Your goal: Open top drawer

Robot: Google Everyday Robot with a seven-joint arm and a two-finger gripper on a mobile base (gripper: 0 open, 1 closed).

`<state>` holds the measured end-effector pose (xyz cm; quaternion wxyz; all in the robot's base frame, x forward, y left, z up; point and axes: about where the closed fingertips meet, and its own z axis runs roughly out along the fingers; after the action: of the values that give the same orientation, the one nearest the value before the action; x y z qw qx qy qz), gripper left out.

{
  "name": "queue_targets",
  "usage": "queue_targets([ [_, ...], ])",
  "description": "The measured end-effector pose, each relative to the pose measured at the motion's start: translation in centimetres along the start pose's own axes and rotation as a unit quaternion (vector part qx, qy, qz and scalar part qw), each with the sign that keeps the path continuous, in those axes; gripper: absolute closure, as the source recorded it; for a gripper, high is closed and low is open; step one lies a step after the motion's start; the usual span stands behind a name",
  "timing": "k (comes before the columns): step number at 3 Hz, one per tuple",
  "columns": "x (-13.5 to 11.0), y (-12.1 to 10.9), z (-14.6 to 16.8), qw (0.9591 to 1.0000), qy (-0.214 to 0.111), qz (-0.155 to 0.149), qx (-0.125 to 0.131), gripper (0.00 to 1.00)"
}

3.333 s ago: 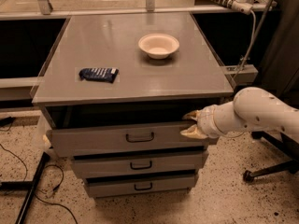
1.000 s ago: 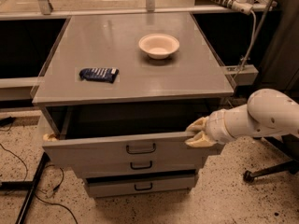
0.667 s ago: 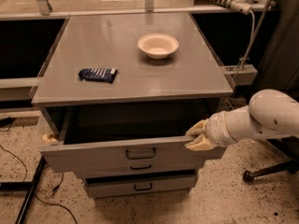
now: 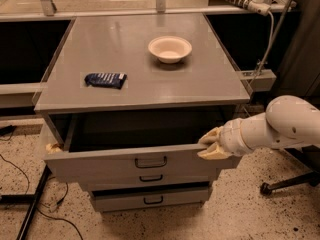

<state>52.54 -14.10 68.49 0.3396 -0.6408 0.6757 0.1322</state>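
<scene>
The grey cabinet [image 4: 135, 79] stood with its top drawer [image 4: 100, 161] pulled out beneath the tabletop, its dark inside showing. The white arm [image 4: 280, 126] reached in from the right, and its gripper [image 4: 211, 144] was opening at the right end of the drawer front. On top sat a cream bowl [image 4: 170, 48] and a blue packet [image 4: 105, 79], well apart.

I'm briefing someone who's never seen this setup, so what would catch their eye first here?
The top drawer stands well out from the grey cabinet, its dark inside showing, with the white arm's claw opening at the right end of its front edge. On the cabinet top, a white bowl sits toward the back right and a dark blue packet lies toward the left.
</scene>
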Motion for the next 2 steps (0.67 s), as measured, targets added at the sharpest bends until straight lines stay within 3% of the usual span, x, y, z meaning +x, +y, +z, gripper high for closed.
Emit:
queue_targets([
  [1, 0.0, 0.0, 0.0, 1.0, 0.0, 0.0, -0.001, 0.34],
  [2, 1.0, 2.4, 0.1, 0.9995, -0.014, 0.013, -0.025, 0.38],
])
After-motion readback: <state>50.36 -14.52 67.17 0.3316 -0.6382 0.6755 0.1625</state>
